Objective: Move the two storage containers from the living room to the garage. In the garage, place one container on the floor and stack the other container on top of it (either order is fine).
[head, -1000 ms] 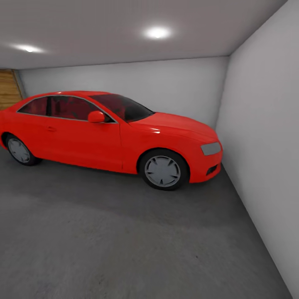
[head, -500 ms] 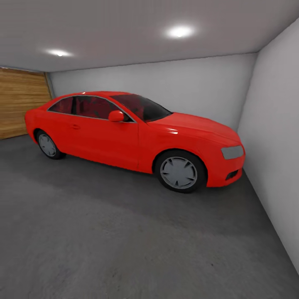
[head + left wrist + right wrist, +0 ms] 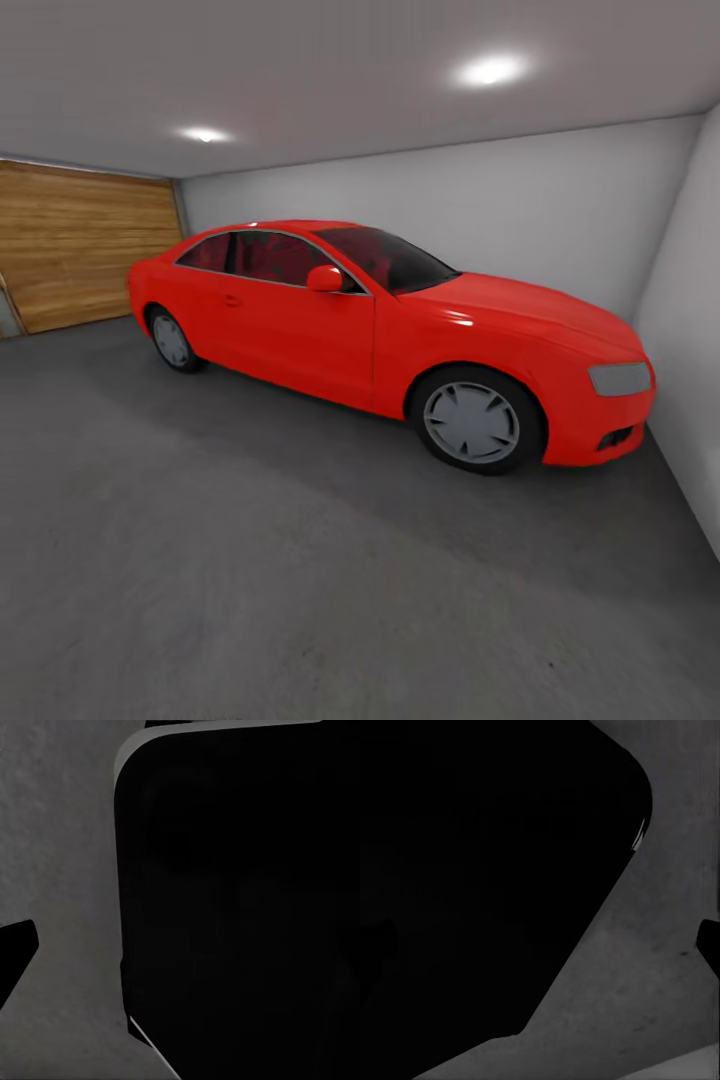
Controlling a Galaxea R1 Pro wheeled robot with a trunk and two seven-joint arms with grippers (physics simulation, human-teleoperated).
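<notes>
Head view: garage, red car (image 3: 400, 330) across the frame's middle on the dark grey concrete floor (image 3: 250, 560), wooden garage door (image 3: 80, 245) at upper left, pale walls (image 3: 520, 200) behind and at right. Left wrist view: speckled floor (image 3: 60, 855) along the left, a black robot part (image 3: 240, 907) covering the rest; gripper state cannot be told. Right wrist view: floor (image 3: 660, 982) at lower right beside a black robot part (image 3: 487, 870); gripper state likewise unreadable.

The dark grey concrete floor (image 3: 250, 560) bears a red car (image 3: 400, 330) on its wheels

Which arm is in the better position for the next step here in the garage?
Neither can be preferred yet. The head view shows the red car, the wooden door and grey floor, but no container to reach for. Both wrist views show floor beside a dark shape, so the pictures give no reason for left or right.
</notes>
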